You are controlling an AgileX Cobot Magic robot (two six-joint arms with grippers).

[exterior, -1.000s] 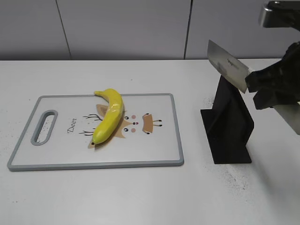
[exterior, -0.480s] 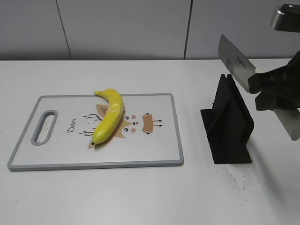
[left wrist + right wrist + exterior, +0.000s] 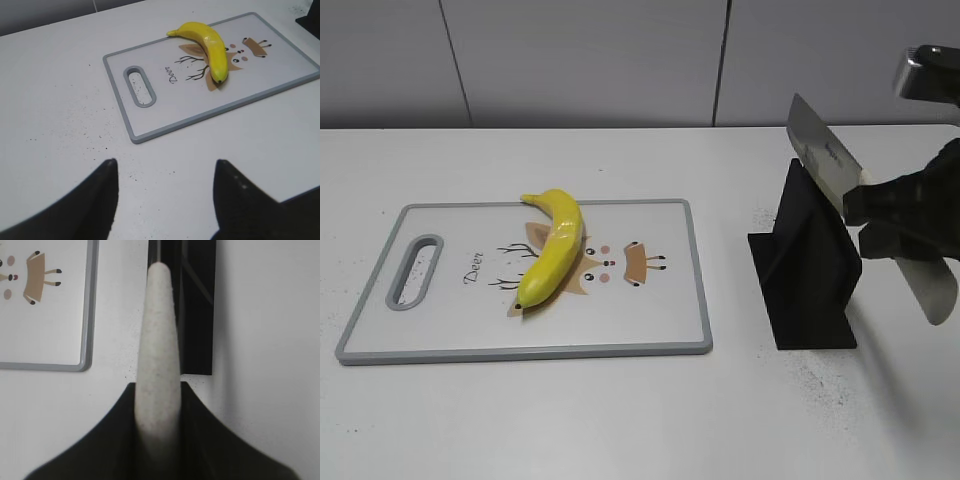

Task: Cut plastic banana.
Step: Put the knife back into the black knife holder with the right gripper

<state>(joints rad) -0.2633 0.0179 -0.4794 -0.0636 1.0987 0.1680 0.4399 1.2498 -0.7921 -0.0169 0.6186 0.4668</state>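
The plastic banana [image 3: 555,250] lies whole on the deer-print cutting board [image 3: 440,320], left of centre; the left wrist view also shows the banana [image 3: 207,42] on the board [image 3: 165,107]. My right gripper [image 3: 895,210] is shut on the knife's pale handle [image 3: 157,340], above the black knife stand [image 3: 810,270]. The knife blade [image 3: 823,158] slants up to the left, its lower part at the stand's top edge. In the right wrist view the right gripper [image 3: 157,385] clamps the handle from both sides. My left gripper [image 3: 165,162] is open and empty over bare table, short of the board, and out of the exterior view.
The knife stand [image 3: 195,305] stands right of the board's right edge [image 3: 89,305]. A grey wall runs behind the white table [image 3: 620,420]. Dark specks dot the table around the stand and near the board's handle hole [image 3: 139,86].
My right gripper has moved slightly down with the knife, so the blade now sits lower, against the stand's top. The banana and board have not moved.
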